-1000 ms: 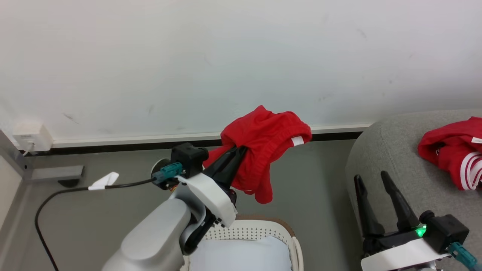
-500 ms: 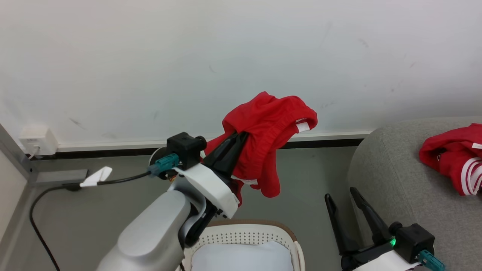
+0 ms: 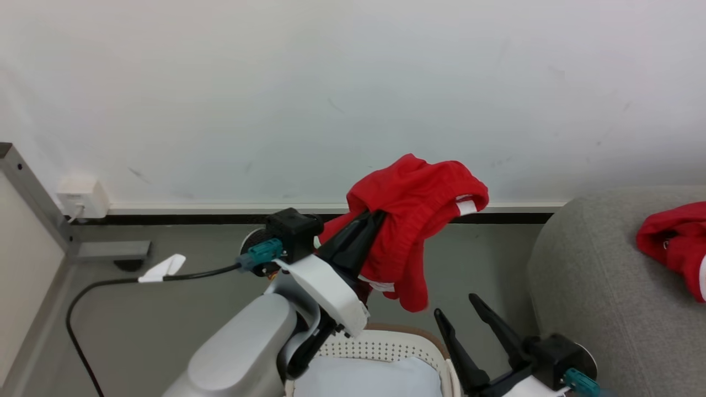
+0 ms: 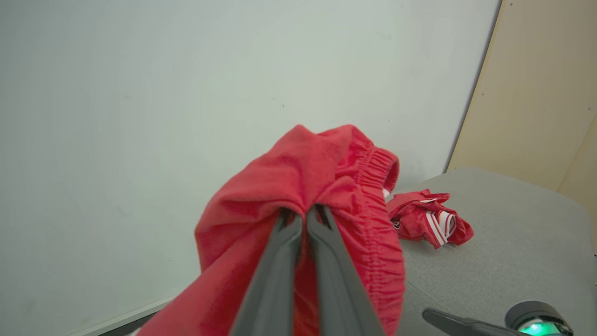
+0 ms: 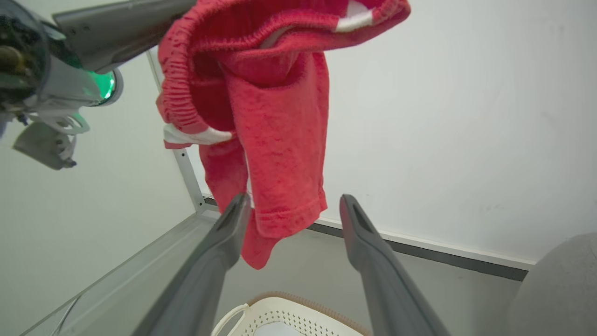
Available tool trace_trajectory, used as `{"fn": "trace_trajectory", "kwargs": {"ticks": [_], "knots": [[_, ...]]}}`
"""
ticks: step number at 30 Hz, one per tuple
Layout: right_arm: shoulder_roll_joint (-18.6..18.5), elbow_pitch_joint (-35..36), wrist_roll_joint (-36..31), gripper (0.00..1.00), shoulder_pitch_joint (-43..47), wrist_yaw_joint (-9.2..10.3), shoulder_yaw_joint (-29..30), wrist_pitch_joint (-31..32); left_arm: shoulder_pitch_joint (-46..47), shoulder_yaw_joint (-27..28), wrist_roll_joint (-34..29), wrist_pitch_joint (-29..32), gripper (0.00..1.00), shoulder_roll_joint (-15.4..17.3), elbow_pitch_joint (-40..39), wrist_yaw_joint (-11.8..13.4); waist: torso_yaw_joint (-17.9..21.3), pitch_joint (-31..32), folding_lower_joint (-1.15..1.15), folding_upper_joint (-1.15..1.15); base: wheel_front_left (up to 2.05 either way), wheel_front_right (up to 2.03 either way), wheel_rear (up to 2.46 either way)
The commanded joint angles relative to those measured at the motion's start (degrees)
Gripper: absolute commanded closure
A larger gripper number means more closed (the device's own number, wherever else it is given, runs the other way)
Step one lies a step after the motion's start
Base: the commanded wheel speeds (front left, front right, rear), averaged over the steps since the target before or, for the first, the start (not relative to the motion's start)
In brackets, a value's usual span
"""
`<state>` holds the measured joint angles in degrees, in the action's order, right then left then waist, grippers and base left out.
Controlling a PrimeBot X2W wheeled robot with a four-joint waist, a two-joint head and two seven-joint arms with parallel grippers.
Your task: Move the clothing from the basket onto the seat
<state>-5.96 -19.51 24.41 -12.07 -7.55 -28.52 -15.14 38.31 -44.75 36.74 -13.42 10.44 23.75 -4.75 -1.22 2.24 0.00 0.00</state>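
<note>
My left gripper (image 3: pixel 374 216) is shut on red shorts (image 3: pixel 416 220) and holds them up in the air above the cream-white basket (image 3: pixel 380 346), whose brown rim shows at the bottom of the head view. In the left wrist view the shut left gripper (image 4: pixel 303 215) is wrapped in the red shorts (image 4: pixel 298 186). My right gripper (image 3: pixel 459 307) is open and empty, in the air, higher than the basket. Its right wrist view looks up at the hanging red shorts (image 5: pixel 275 121) and down at the basket (image 5: pixel 289 315). A second red garment (image 3: pixel 673 242) lies on the grey seat (image 3: pixel 595 286).
A pale blue cloth (image 3: pixel 369 380) lies inside the basket. A black cable (image 3: pixel 110 286) hangs from my left gripper above the grey floor. A white wall stands close behind. A beige panel (image 4: pixel 536 93) rises behind the seat.
The camera has shifted, sliding the scene rightward. My left gripper keeps its hold on the shorts. The right gripper has moved left, away from the seat towards the basket, still open.
</note>
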Motion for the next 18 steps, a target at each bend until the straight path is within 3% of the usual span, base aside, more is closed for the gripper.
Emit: {"fn": "trace_trajectory", "kwargs": {"ticks": [1,18], "knots": [[-0.23,-0.4,0.36,0.0,-0.8,0.13,-0.23,0.01,-0.84,0.04,0.15,0.14,1.0,0.03,-0.19,-0.09,-0.46,-0.1,0.0,0.0,0.0,0.0,0.0],[1.91,-13.89,2.21,0.0,-11.68,0.13,-5.65,0.02,-2.5,-5.6,0.89,2.21,1.0,-3.72,-3.68,-1.14,-7.99,-0.36,0.0,0.0,0.0,0.0,0.0]]}}
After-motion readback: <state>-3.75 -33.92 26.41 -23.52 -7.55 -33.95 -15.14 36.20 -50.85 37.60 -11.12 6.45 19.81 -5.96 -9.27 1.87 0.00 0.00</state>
